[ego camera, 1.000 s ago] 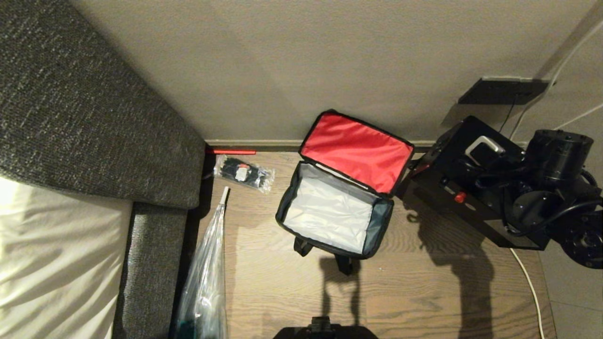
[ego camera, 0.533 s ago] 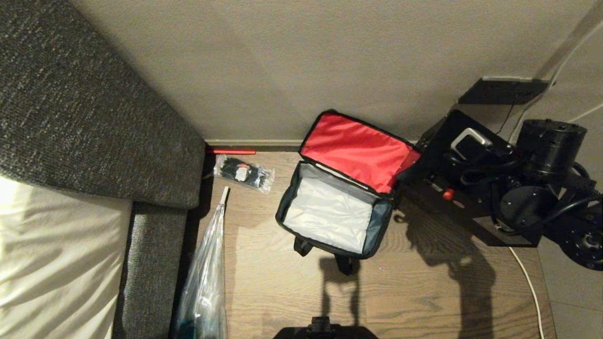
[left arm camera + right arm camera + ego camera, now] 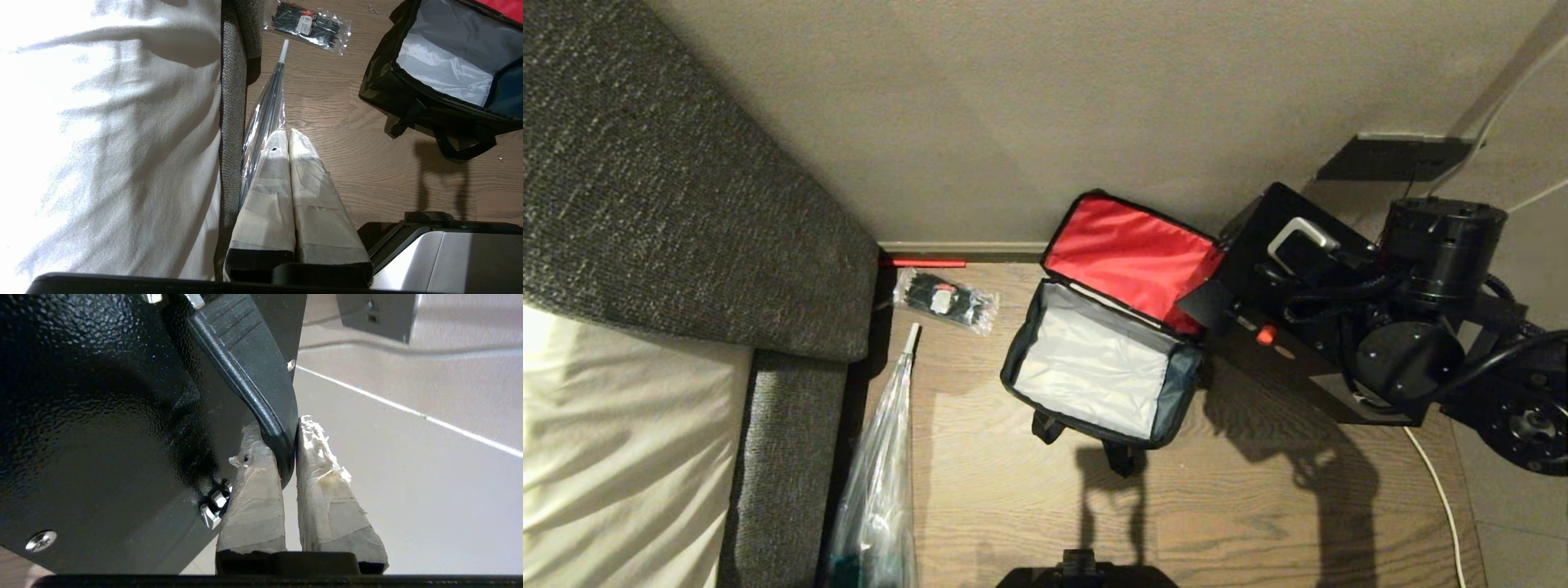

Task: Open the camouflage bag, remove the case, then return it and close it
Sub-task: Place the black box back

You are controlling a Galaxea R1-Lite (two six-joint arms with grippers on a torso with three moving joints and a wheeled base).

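my right claw (image 3: 288,457) clamped on the case (image 3: 1298,302) handle (image 3: 261,396), case hanging tilted beside the open bag (image 3: 1103,367), one corner over its red lid | feels rigid, weighty, slick metal; thin handle is the only hold, likely to swing | left claw (image 3: 288,141) pressed together, idle by the bed (image 3: 110,122)

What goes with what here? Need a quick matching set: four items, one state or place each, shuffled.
1. camouflage bag
2. case
3. left gripper
4. packet of black ties

A. shut on nothing, over the floor beside the sofa
B. hanging by its handle from the right gripper
C. lid open, nothing inside
D. flat on the floor beside the sofa

Pairs: 1-C, 2-B, 3-A, 4-D
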